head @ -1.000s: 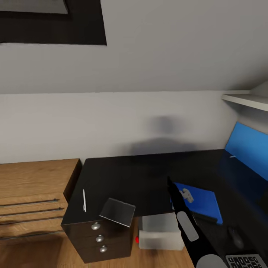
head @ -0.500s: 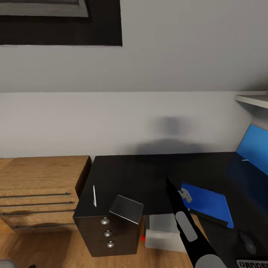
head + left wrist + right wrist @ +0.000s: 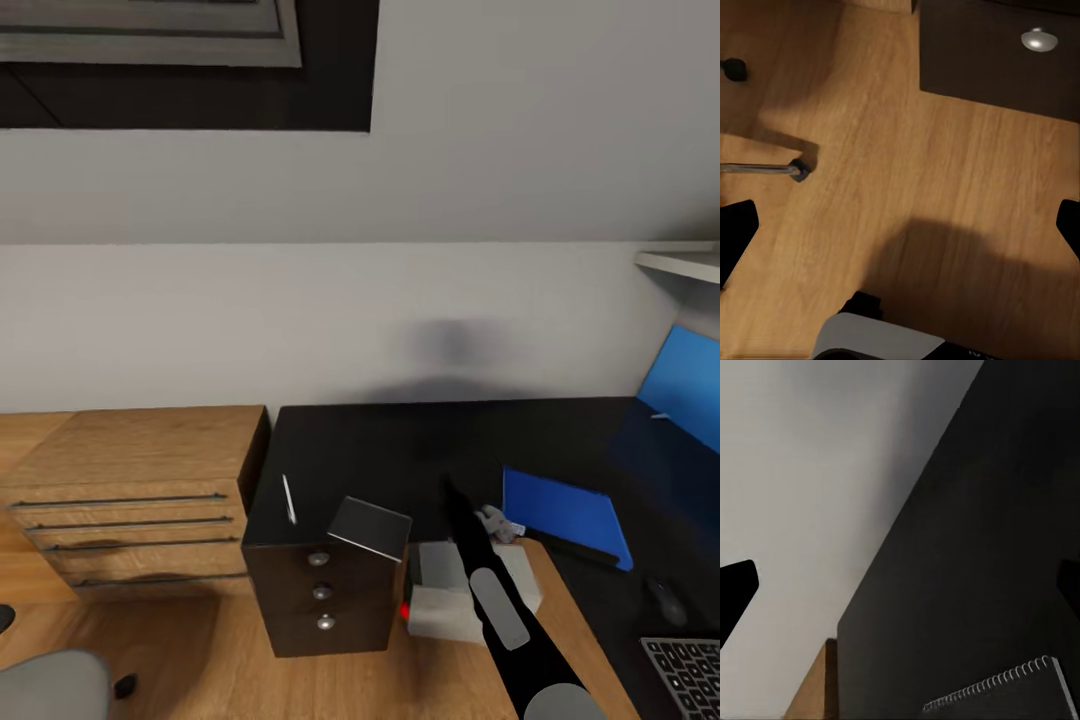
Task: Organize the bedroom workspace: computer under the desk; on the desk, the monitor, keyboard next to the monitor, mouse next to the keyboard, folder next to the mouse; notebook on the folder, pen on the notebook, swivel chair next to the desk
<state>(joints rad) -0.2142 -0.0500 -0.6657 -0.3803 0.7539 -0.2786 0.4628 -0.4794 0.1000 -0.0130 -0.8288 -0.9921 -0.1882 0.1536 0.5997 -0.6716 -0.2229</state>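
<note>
Notebook [image 3: 370,528] overhanging table [image 3: 420,450] corner above drawers, pen [image 3: 288,498] beside it | blue folder [image 3: 565,505] already on table, awaiting stack | right end effector [image 3: 450,492] and left end effector [image 3: 900,225] both spread open, empty | computer [image 3: 445,590] under table

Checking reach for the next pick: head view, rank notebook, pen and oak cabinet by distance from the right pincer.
1. notebook: tilted on the desk's corner, to the left of the right pincer.
2. pen: further left on the desk.
3. oak cabinet: beyond the desk's left end.
</note>
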